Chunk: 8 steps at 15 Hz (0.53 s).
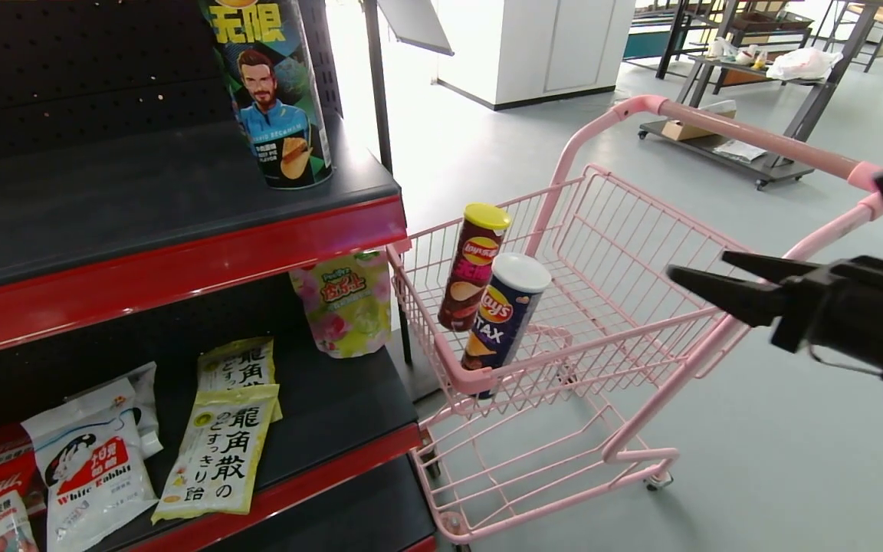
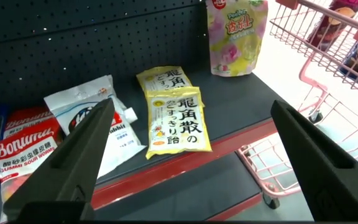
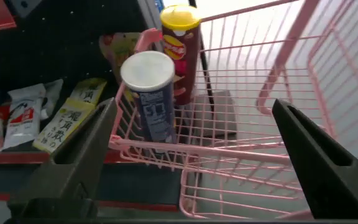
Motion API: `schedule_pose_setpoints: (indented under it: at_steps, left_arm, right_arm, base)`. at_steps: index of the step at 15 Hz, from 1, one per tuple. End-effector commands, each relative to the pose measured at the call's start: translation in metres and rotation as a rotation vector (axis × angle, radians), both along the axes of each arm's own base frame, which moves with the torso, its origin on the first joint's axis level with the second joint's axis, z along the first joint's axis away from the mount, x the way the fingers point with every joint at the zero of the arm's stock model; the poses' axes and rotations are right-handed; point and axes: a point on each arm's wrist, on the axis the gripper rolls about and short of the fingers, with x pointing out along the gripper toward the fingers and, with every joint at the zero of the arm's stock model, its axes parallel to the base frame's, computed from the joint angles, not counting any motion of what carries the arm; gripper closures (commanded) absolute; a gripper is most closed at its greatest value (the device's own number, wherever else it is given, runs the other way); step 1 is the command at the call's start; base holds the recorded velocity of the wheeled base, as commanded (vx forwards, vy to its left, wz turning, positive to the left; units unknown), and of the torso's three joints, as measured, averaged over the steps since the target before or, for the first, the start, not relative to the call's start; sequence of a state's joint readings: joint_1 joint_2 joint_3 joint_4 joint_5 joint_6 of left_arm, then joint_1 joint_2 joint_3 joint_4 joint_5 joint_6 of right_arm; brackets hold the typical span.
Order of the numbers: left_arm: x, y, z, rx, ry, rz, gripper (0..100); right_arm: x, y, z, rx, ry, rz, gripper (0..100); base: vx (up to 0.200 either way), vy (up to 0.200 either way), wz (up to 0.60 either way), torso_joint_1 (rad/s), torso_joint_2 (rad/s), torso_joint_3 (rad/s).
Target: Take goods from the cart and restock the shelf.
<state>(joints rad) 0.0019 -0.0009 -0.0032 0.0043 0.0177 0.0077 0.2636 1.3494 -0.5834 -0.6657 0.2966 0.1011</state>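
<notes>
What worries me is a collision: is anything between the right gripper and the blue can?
The cart's wire wall crosses the blue can's lower half. Its top rises above that rim, with nothing visible between it and the open right gripper.

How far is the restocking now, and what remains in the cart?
Not done yet: one green can stands on the upper shelf. In hand: nothing; the right gripper is open near the cart. Left: the maroon can and blue can, both in the cart.
</notes>
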Motion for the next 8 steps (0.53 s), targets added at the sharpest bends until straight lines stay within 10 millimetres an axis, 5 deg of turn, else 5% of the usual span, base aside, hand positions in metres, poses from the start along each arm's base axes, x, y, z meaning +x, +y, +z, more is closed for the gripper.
schedule_pose_setpoints:
  at_steps: [1,8]
  left_arm:
    - [0.0,0.0,0.0,0.0,0.001,0.002,0]
    - [0.0,0.0,0.0,0.0,0.001,-0.001,0]
  right_arm:
    - [0.044,0.046,-0.049,-0.032,0.169,0.133,0]
    - [0.074,0.073,-0.068,-0.05,0.217,0.194,0]
  base:
    - [0.0,0.0,0.0,0.0,0.0,0.0]
    - [0.0,0.0,0.0,0.0,0.0,0.0]
